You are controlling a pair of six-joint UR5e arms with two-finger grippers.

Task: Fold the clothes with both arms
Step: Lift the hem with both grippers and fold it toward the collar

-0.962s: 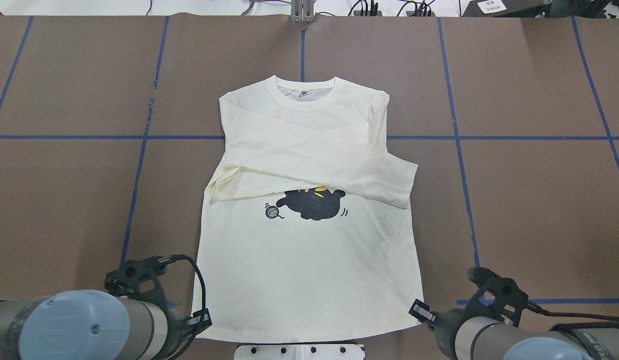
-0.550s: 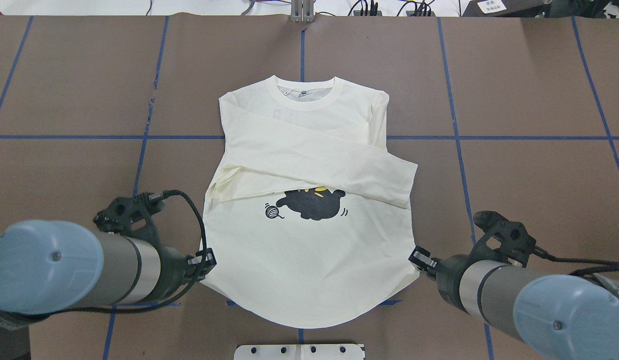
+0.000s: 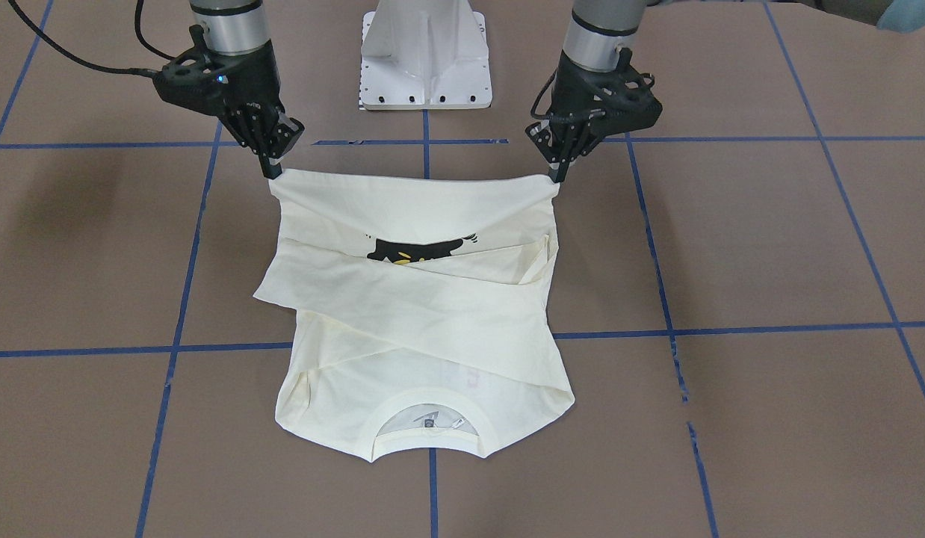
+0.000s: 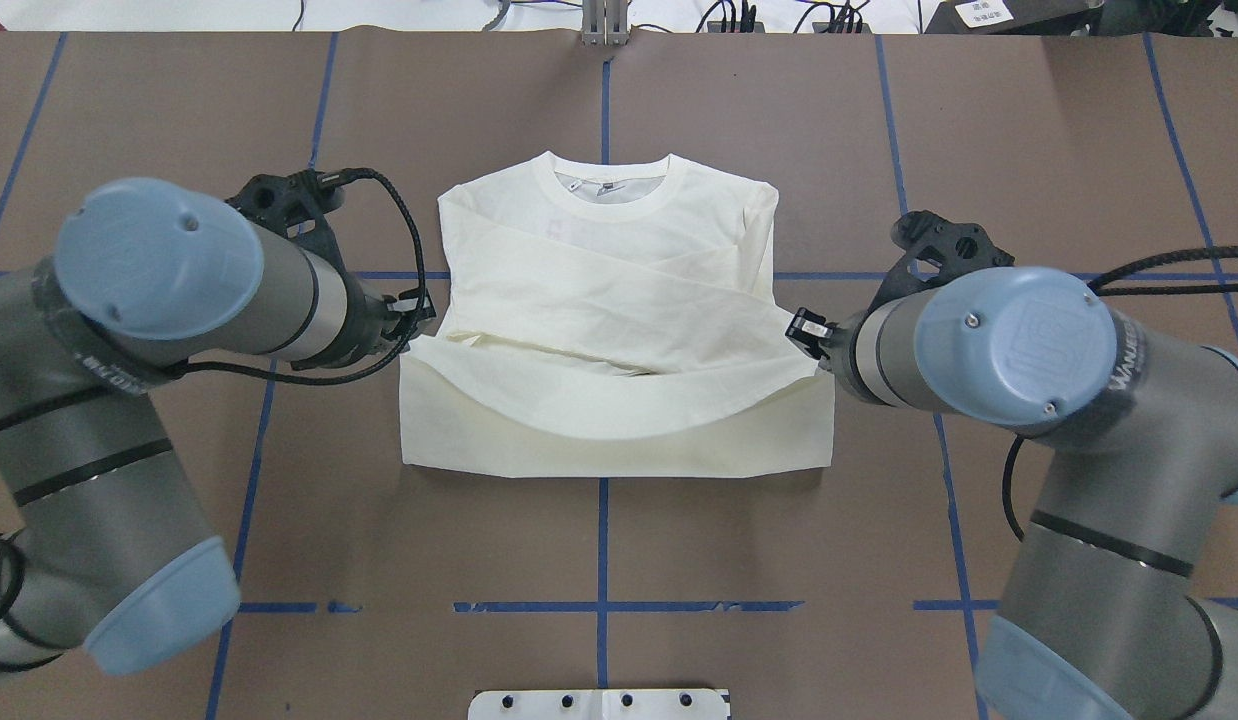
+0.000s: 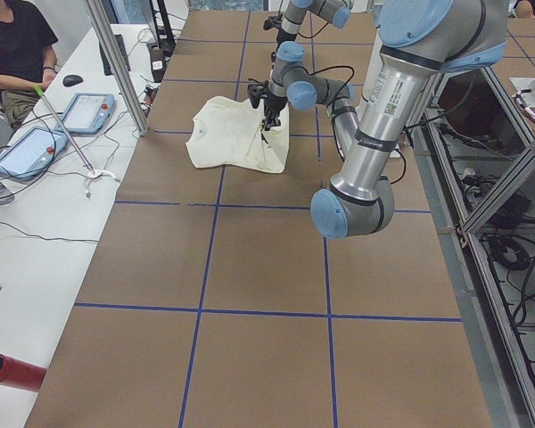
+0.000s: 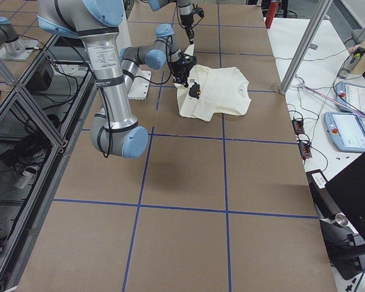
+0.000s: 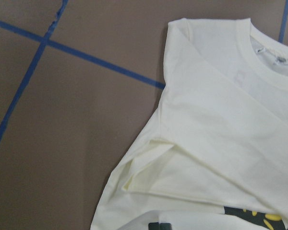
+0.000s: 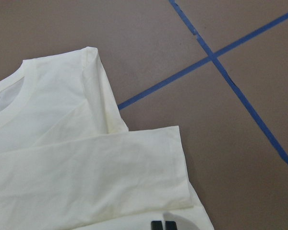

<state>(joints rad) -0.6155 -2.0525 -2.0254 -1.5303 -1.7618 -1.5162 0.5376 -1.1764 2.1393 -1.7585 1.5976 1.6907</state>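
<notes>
The cream-white T-shirt (image 4: 599,250) lies flat with its collar (image 4: 609,195) away from the robot and both sleeves crossed over the chest. My left gripper (image 4: 414,325) is shut on the left hem corner. My right gripper (image 4: 801,330) is shut on the right hem corner. Both hold the hem raised over the shirt's middle, and it sags between them. The front-facing view shows the left gripper (image 3: 557,178), the right gripper (image 3: 273,174) and part of the black cat print (image 3: 414,250) under the raised hem. The overhead view hides the print.
The white pedestal base (image 3: 425,52) stands at the robot's edge of the brown table (image 4: 1059,180), which is marked with blue tape lines (image 4: 919,290). An operators' side table with tablets (image 5: 36,143) and a metal post (image 5: 116,62) shows in the left view.
Both arms have lifted the hem corners and carried them away from the robot toward the collar. The shirt's lower part now folds over itself, and the cat print has gone out of the overhead view.
</notes>
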